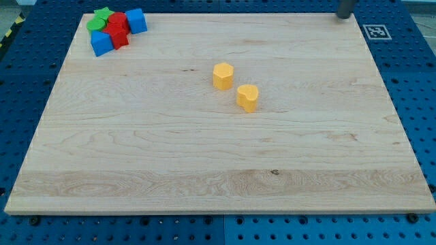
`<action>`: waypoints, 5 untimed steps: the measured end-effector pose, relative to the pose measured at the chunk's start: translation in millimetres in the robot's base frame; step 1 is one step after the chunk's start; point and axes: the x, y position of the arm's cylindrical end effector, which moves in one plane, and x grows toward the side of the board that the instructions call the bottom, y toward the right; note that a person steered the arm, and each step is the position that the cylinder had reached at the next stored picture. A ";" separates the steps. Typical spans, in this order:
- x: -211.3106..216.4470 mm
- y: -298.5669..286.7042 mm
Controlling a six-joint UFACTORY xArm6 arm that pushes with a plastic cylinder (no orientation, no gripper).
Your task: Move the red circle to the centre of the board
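Camera view shows a large pale wooden board (pixel 204 163), the surface that carries everything, lying on a blue pegboard base (pixel 422 102) that frames it on all sides. At the view's top right, just off the board's far corner, sits a small black-and-white square marker (pixel 376 31) on the blue base. Near it, at the very top edge of the view, a dark rod (pixel 345 8) comes down; only its short lower part shows, and my tip (pixel 345 16) ends at the board's top right corner, well apart from every block. There is no gripper on this arm, so nothing opens or closes, and the rod touches no block. In the board's top left corner a tight cluster of blocks is packed together: a blue block (pixel 137 20) on the cluster's right, another blue block (pixel 101 43) at its lower left, a green block (pixel 101 18) at its upper left, and red between them. The red shows as two pieces, one nearer the view's top (pixel 116 20) and one below it (pixel 118 37); I cannot tell which is the red circle, since their shapes are crowded by the neighbours. Near the board's centre stand two yellow blocks, close but apart: a yellow hexagon-like block (pixel 223 75) and, lower right of it, a yellow block (pixel 248 97) of unclear shape.
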 end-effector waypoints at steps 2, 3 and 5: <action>11.1 -107.9; 39.7 -135.5; 63.0 -202.1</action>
